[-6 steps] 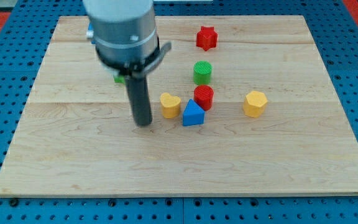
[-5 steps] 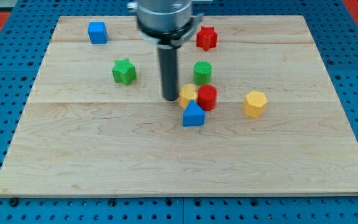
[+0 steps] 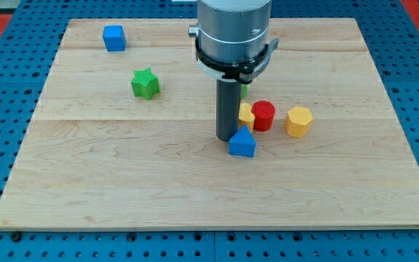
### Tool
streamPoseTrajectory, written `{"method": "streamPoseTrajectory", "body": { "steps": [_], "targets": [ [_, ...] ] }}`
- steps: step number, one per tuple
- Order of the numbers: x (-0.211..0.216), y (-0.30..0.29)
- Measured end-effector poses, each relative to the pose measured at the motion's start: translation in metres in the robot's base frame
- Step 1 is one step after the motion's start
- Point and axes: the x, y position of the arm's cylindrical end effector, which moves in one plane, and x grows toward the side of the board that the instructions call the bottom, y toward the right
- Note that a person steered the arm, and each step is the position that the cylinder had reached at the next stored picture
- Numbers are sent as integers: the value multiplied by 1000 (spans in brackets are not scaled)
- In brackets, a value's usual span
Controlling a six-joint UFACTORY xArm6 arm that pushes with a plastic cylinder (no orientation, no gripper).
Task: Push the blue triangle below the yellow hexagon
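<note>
The blue triangle (image 3: 242, 143) lies near the board's middle. My tip (image 3: 228, 137) stands right at its left edge, touching or nearly touching it. The yellow hexagon (image 3: 298, 121) sits to the right and slightly above the triangle. Between them are a red cylinder (image 3: 263, 115) and a yellow heart-shaped block (image 3: 246, 113), partly hidden behind the rod.
A green star (image 3: 145, 83) and a blue cube (image 3: 113, 37) sit at the upper left. A sliver of a green block (image 3: 244, 90) shows beside the arm's body, which hides the rest. The wooden board (image 3: 122, 189) lies on a blue pegboard.
My tip has moved right and down, from beside the yellow heart to the blue triangle's left. The triangle, the heart and the red cylinder have shifted right. The arm now hides the red star.
</note>
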Motion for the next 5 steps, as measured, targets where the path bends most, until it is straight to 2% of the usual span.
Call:
{"method": "streamPoseTrajectory", "body": {
  "steps": [1,2,3,5],
  "targets": [
    [4,7],
    [14,60],
    [34,86],
    [46,84]
  ]
}}
